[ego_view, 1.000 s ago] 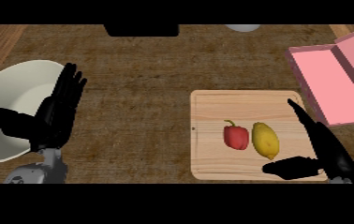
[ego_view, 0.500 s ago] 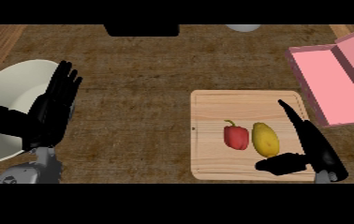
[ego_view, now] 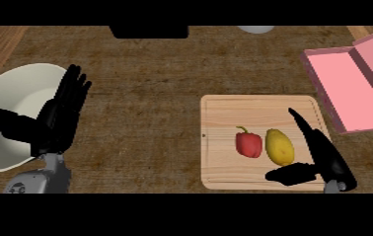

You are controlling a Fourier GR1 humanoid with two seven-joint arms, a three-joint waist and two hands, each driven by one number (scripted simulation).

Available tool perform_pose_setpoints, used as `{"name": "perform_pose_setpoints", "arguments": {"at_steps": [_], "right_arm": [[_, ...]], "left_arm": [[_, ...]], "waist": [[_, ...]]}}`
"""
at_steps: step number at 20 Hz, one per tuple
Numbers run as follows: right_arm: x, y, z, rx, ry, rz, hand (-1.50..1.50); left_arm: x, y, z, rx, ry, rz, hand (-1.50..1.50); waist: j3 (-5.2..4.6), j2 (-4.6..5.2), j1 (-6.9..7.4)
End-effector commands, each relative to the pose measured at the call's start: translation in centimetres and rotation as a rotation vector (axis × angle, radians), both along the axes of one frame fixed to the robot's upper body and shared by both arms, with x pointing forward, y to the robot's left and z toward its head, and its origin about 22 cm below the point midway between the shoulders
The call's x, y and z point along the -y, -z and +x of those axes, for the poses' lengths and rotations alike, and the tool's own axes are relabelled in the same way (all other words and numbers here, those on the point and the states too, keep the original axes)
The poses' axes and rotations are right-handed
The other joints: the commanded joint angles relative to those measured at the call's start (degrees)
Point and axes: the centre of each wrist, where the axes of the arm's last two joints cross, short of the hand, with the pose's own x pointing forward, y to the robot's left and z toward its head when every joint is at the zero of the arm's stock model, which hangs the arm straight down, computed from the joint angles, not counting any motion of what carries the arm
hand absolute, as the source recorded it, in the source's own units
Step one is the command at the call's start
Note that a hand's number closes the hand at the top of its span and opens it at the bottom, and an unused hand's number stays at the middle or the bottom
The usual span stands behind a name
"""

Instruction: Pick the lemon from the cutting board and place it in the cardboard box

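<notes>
A yellow lemon [ego_view: 279, 146] lies on the wooden cutting board [ego_view: 241, 111], right beside a red bell pepper [ego_view: 248, 144]. My right hand [ego_view: 320, 156] is open just right of the lemon, fingers straight and pointing up the board, thumb stretched below the lemon. I see no contact between hand and lemon. The pink box [ego_view: 346, 84] stands open at the right edge, above the board. My left hand [ego_view: 59, 112] is open with fingers up at the left, over the bowl's rim.
A large white bowl [ego_view: 22, 106] sits at the left edge. A dark object [ego_view: 149, 31] and a pale round thing [ego_view: 256, 29] lie at the counter's far edge. Brown counter stretches between bowl and board.
My right hand has slid left across the board toward the lemon, its thumb now reaching under the fruit. The left hand has barely shifted.
</notes>
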Motion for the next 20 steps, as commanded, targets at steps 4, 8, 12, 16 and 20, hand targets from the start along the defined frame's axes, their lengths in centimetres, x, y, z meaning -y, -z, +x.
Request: {"name": "perform_pose_setpoints", "arguments": {"at_steps": [4, 8, 12, 16, 20], "right_arm": [[-0.7, 1.4, -1.4, 0.010, -0.015, -0.017, -1.50], [-1.4, -0.1, -0.2, 0.073, -0.092, -0.106, 1.50], [-0.9, 2.2, 0.8, 0.108, -0.086, -0.150, 1.50], [-5.5, 0.4, 1.6, 0.158, -0.134, -0.234, 1.50], [-11.4, -2.1, 4.7, 0.194, -0.370, -0.456, 1.50]], "left_arm": [[-0.3, -0.1, 0.8, -0.009, -0.012, -0.004, 0.00], [-0.4, -0.3, 0.6, -0.016, -0.030, 0.014, 0.00], [-1.2, 1.5, 0.0, -0.018, -0.019, 0.010, 0.00], [0.9, 0.1, -0.8, -0.009, -0.016, 0.004, 0.00], [0.9, -0.2, 0.2, -0.020, 0.045, 0.004, 0.00]], "waist": [[-0.14, 0.12, -0.09], [-0.15, 0.11, -0.05], [-0.14, 0.18, 0.07], [-0.15, 0.13, 0.50], [-0.27, 0.43, 3.05]]}}
